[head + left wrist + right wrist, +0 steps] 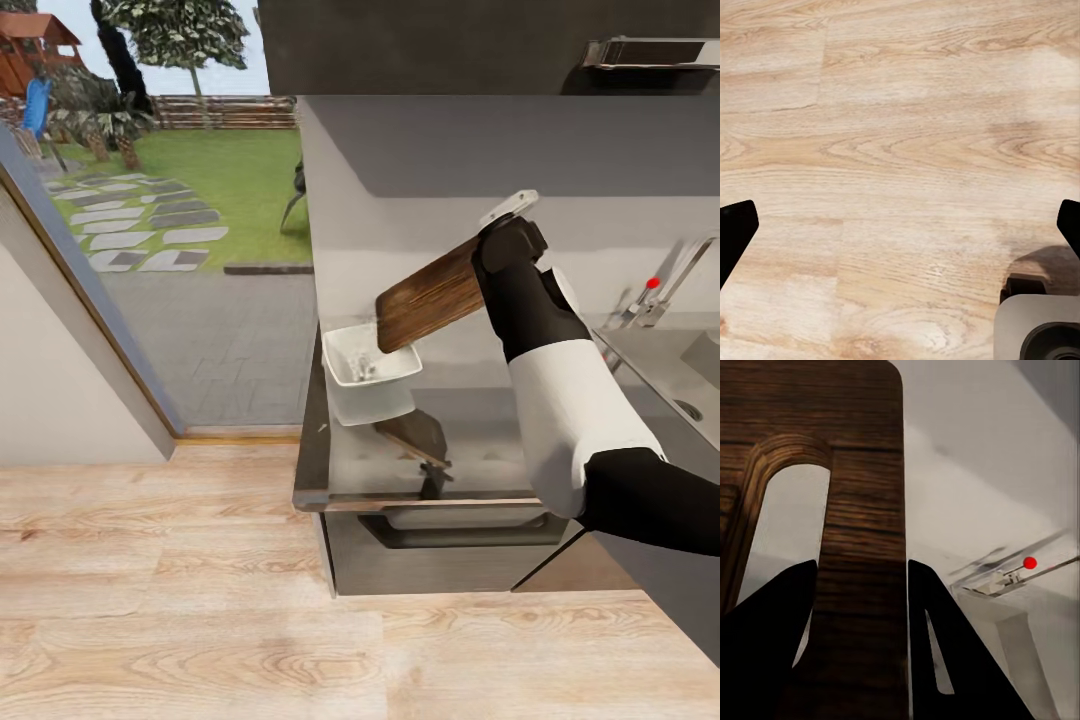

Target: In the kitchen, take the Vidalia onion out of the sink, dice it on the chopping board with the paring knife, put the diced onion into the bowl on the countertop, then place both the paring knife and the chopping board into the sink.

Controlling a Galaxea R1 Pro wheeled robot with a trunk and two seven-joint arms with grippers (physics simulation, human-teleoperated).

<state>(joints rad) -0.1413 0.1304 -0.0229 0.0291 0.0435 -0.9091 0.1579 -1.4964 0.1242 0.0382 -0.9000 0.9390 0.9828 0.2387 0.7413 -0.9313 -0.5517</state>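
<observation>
My right gripper [500,245] is shut on the handle end of the chopping board [432,297], a brown wooden board held up in the air and tilted. Its low end hangs just over the white bowl [385,395] on the grey countertop [480,450]. Small pale pieces lie in the bowl. In the right wrist view the board [862,472] with its slot hole sits between my black fingers [945,645]. The sink [700,355] and its tap [680,270] with a red knob are at the far right. The paring knife and a whole onion are out of view. My left gripper [900,225] is open over the floor.
A glass door at the left gives onto a garden. Dark cabinets [450,560] run under the countertop, and a wall cabinet [450,45] hangs above. Wooden floor [200,600] spreads in front. The robot's base [1039,330] shows in the left wrist view.
</observation>
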